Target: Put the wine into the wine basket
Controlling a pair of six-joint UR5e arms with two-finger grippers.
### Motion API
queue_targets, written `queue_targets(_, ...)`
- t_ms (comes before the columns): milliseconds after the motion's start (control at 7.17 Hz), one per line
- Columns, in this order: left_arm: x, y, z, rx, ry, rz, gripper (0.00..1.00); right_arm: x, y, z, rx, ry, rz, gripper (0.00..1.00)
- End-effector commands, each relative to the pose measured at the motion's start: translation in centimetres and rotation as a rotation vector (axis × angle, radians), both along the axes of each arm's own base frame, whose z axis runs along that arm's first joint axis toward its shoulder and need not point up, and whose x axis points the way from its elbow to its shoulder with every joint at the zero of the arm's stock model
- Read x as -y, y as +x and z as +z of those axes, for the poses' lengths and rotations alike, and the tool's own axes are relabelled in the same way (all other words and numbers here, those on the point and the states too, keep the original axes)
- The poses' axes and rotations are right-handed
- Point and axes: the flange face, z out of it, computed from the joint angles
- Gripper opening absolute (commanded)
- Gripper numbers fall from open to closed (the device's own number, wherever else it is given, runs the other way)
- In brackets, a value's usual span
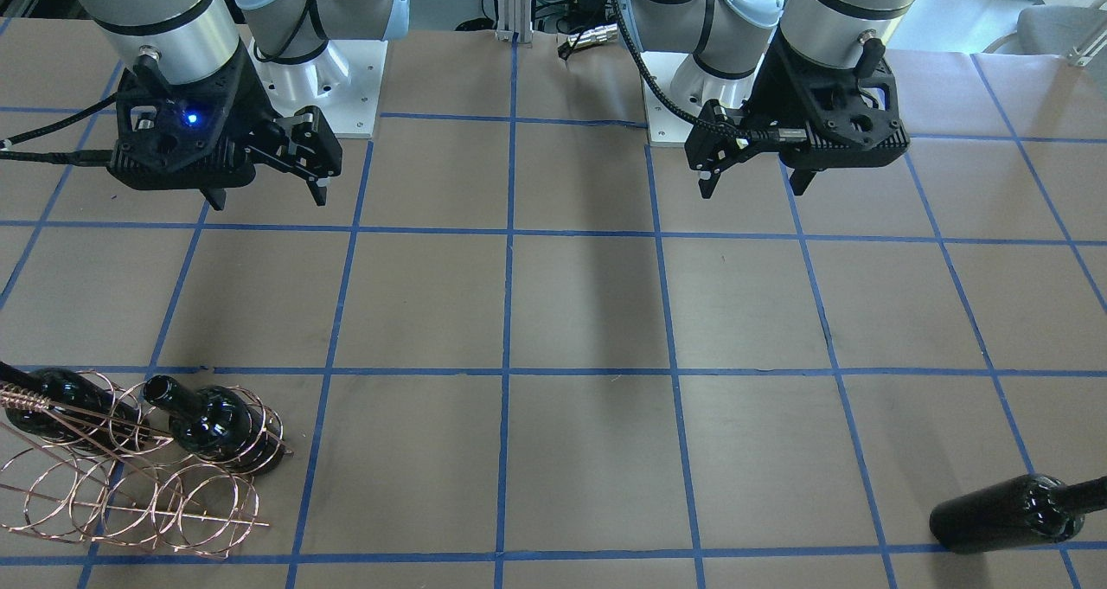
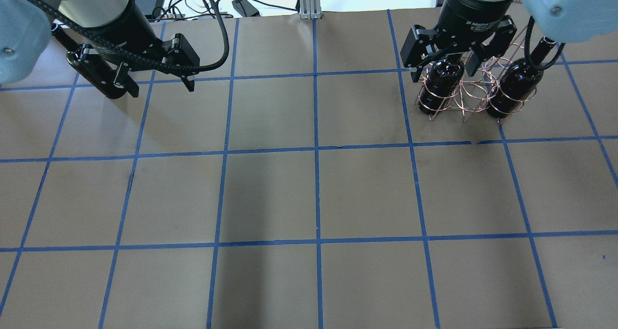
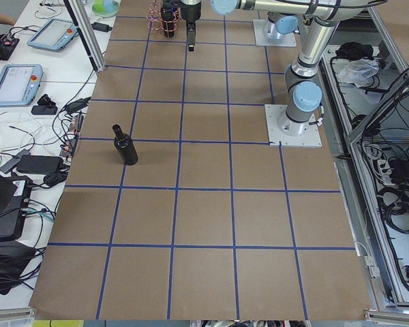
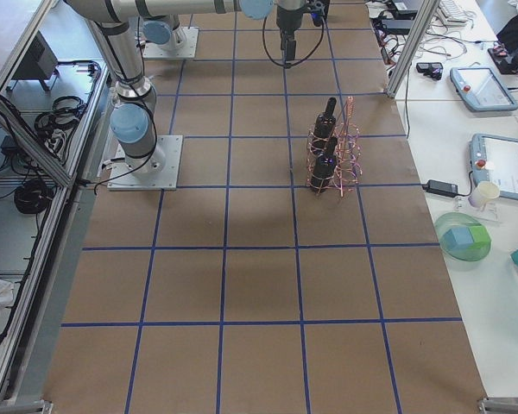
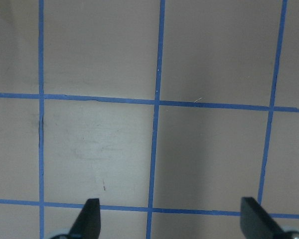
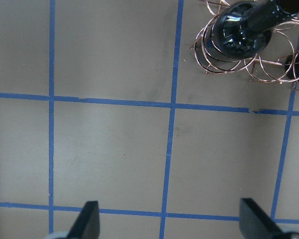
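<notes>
Reading "2F Adaptive" in white, the print on the right arm's black collar (image 2: 478, 23) trails off into a last word too small to make out. Both arms hang close to their bases, wrists pointing down at the surface (image 1: 588, 312). The left gripper (image 1: 752, 189) hovers with its fingers spread wide and nothing between them. The right gripper (image 1: 268, 200) is likewise spread and empty, and the front view shows it apart from the basket (image 1: 130, 502). The bottle (image 1: 995, 515) stands upright and alone at the far edge on the robot's left. The basket sits well apart on the robot's right, with two other bottles (image 1: 216, 425) upright in its loops.
</notes>
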Motion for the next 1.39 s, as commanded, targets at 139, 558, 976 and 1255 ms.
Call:
queue_targets(139,-0.2,0.1,0.2,0.008,-0.007,-0.006,1.00,0.1,0.0,0.0,-0.003,-0.001,-0.002,1.00)
queue_targets(558,1.8,5.6,2.3,0.122,-0.128,-0.142,1.00,0.0,-0.1,-0.1,-0.009,0.000,-0.002,1.00)
queue_targets(976,4.9,20.0,0.3,0.065,-0.243,-0.059,1.00,0.1,-0.1,0.0,-0.012,-0.001,0.000,1.00)
queue_targets(1255,6.8,27.1,-2.1,0.011,-0.323,-0.067,1.00,-0.1,-0.1,0.1,-0.012,-0.003,-0.002,1.00)
